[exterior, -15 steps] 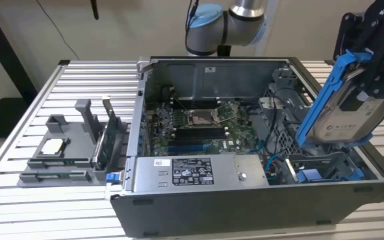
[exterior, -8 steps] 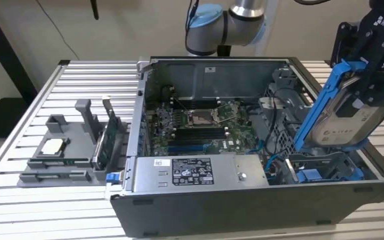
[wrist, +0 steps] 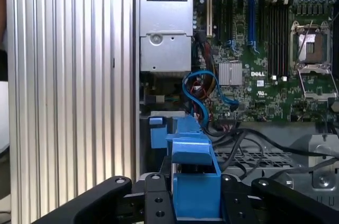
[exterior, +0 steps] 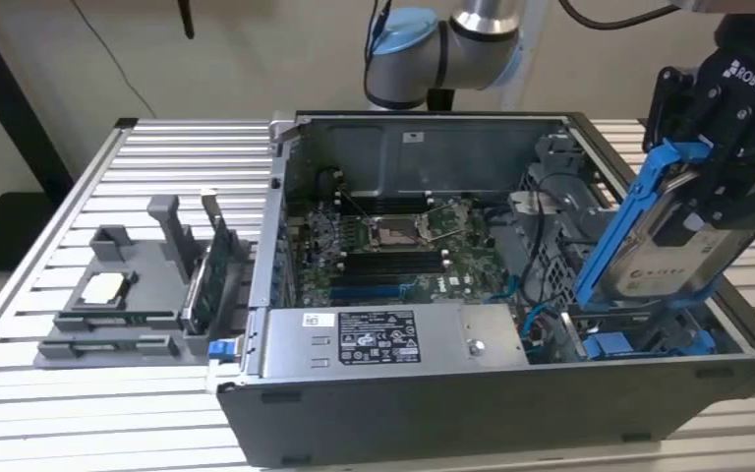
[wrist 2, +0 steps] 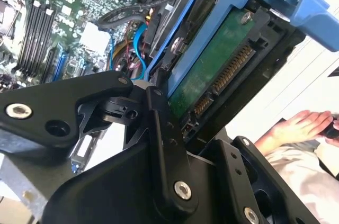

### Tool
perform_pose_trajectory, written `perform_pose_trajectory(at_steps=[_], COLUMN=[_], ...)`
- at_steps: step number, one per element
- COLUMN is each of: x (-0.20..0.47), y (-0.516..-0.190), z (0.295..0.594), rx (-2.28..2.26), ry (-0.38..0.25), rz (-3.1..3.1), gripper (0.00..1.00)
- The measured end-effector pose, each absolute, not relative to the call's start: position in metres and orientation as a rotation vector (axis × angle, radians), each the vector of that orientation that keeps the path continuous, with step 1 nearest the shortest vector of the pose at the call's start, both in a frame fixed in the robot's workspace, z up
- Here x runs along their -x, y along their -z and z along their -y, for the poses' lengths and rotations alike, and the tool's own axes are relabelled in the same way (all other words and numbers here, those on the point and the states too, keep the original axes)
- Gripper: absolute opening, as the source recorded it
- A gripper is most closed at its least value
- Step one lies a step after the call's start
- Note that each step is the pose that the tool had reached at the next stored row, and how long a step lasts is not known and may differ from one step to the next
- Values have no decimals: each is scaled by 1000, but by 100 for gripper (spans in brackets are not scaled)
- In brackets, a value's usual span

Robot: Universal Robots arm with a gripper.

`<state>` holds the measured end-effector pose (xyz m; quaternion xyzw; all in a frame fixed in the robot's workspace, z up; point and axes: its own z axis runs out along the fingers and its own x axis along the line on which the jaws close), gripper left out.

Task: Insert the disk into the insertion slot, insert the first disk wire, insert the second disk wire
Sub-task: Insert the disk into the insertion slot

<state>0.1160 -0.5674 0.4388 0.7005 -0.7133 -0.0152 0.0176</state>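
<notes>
My gripper (exterior: 695,202) is shut on the disk (exterior: 656,258), a silver-grey drive with a white label in a bright blue carrier. It holds the disk steeply tilted over the exterior view's right end of the open computer case. The disk's lower end reaches down toward the insertion slot (exterior: 640,341), a dark bay with blue fittings in the case's near corner. In the second wrist view the disk (wrist 2: 212,68) shows its green board and connector between the black fingers (wrist 2: 159,128). In the first wrist view the blue carrier (wrist: 193,179) sits between both fingers, above the case interior.
A grey labelled power-supply box (exterior: 391,339) lies along the case's near side, next to the motherboard (exterior: 391,246). Blue and black cables (wrist: 200,89) loop inside the case. A grey fixture (exterior: 129,295) holding parts stands on the slatted table (exterior: 89,187). A person's hand (wrist 2: 296,126) is nearby.
</notes>
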Motion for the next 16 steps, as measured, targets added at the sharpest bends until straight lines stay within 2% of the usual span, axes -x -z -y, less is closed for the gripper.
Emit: perform_pose_trajectory(at_steps=[16], x=[-119], y=[-425], z=[567], rx=[-2175], ry=[54], rz=[2215], gripper=[33])
